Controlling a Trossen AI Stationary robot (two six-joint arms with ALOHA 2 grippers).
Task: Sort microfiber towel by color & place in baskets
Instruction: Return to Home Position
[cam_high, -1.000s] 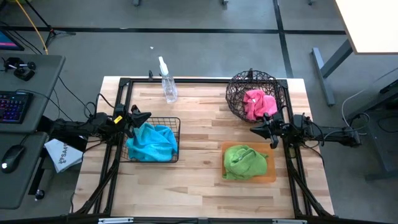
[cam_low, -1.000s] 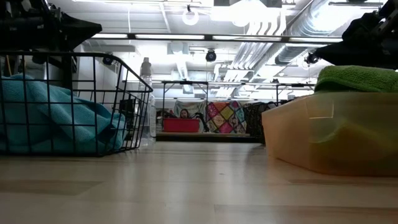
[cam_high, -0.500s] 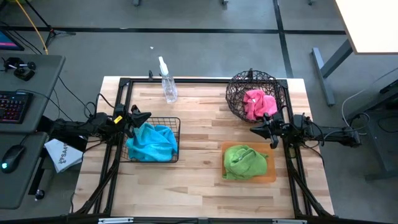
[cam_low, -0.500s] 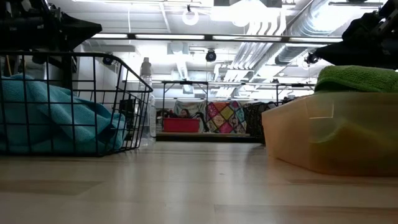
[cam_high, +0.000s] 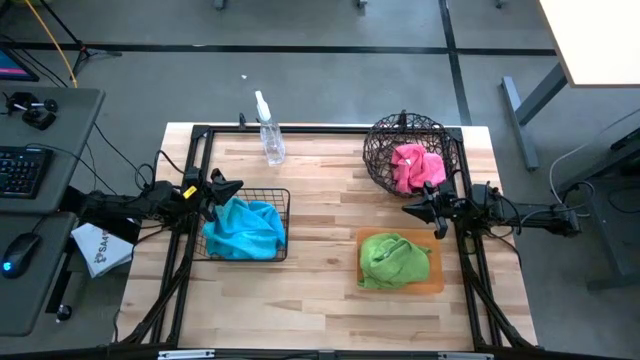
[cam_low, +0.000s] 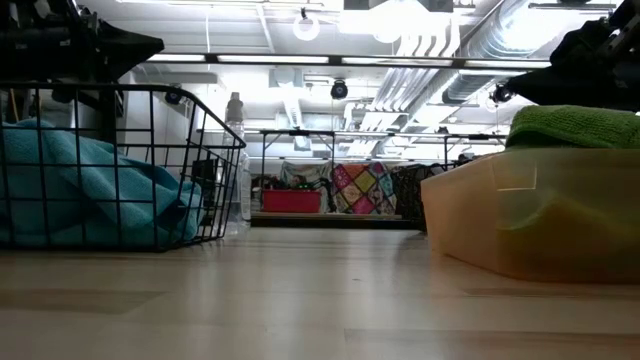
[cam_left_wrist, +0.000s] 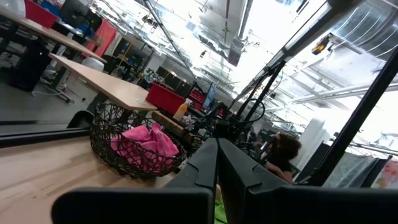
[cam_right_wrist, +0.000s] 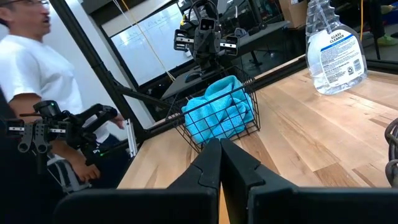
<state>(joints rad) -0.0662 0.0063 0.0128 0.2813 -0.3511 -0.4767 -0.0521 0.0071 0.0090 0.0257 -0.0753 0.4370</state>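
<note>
A blue towel (cam_high: 243, 228) lies bunched in the square black wire basket (cam_high: 284, 200) at the table's left. A pink towel (cam_high: 414, 165) sits in the round dark woven bowl basket (cam_high: 375, 150) at the far right. A green towel (cam_high: 392, 258) fills the orange tray (cam_high: 436, 266) at the near right. My left gripper (cam_high: 237, 185) hovers shut over the wire basket's far left corner. My right gripper (cam_high: 408, 209) hangs shut between the bowl and the tray. In the left wrist view the pink towel (cam_left_wrist: 146, 142) shows in its bowl (cam_left_wrist: 106, 146).
A clear spray bottle (cam_high: 270, 135) stands upright near the table's far edge, left of centre. Bare wood lies between the wire basket and the tray and along the near edge. A person in white (cam_right_wrist: 34, 81) stands beyond the table's near side.
</note>
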